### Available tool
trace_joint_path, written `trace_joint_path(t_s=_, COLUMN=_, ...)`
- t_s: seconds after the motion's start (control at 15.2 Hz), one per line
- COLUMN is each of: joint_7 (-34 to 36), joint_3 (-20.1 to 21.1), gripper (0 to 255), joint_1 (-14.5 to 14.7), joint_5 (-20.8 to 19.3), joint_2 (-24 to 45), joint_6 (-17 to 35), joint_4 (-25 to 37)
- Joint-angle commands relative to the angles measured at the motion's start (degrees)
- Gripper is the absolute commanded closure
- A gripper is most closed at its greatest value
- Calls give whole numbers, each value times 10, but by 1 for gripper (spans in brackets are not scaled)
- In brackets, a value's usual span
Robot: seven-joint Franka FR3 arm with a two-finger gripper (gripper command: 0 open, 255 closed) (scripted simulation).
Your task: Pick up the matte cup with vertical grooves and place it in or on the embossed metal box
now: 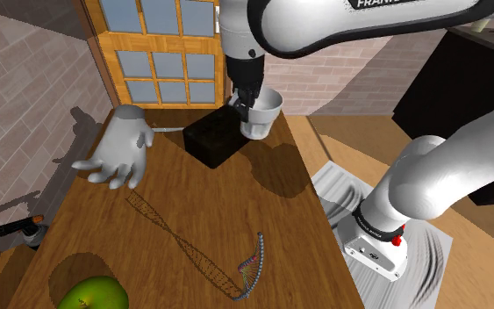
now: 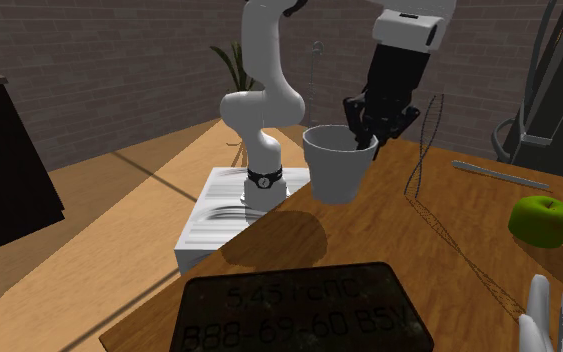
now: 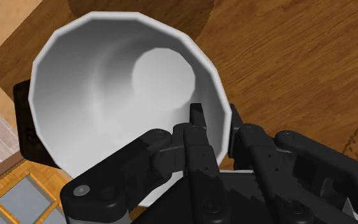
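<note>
**Item: white cup** (image 1: 262, 112) (image 2: 339, 165) (image 3: 120, 95). It is held clear of the surface, mouth upward, at the upper centre of the shoulder view and at the middle of the second exterior view. Its wall is pinched at the rim by the jaws, with one finger set inside the cup and the other outside (best seen in the wrist view). A round shadow is cast on the wood below it.

**Item: black embossed box** (image 1: 211, 139) (image 2: 299, 310) (image 3: 25, 137). It is laid flat on the surface. In the shoulder view it is seen just left of and below the cup. In the second exterior view it is at the bottom centre, with raised digits on its lid. It is not touched by the cup.

**Item: wooden surface** (image 1: 192, 211) (image 2: 459, 240). All loose items but the cup are carried on it.

**Item: white hand model** (image 1: 122, 145) (image 2: 554, 320). It is placed left of the box in the shoulder view.

**Item: green apple** (image 1: 91, 294) (image 2: 542, 218). It is placed at the lower left of the shoulder view, well apart from the box.

**Item: helix model** (image 1: 205, 255). It is laid across the lower middle of the shoulder view.

**Item: panelled door** (image 1: 157, 53). It is set at the upper left of the shoulder view, behind the surface.
</note>
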Motion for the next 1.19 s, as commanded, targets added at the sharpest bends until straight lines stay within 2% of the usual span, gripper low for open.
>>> trace_joint_path(t_s=0.0, joint_7=-15, joint_3=-9, gripper=255, joint_1=-13, joint_5=-16, joint_2=29, joint_6=1, joint_4=28)
trace_joint_path(t_s=0.46, joint_7=-50, joint_3=-30, gripper=255, joint_1=-48, joint_5=-67, joint_2=149, joint_6=-8, joint_4=154)
trace_joint_path(t_s=0.79, joint_7=-75, joint_3=-43, gripper=255, joint_1=-63, joint_5=-105, joint_2=250, joint_6=-34, joint_4=278)
trace_joint_path(t_s=1.12, joint_7=-69, joint_3=-44, gripper=255, joint_1=-63, joint_5=-105, joint_2=250, joint_6=4, joint_4=239)
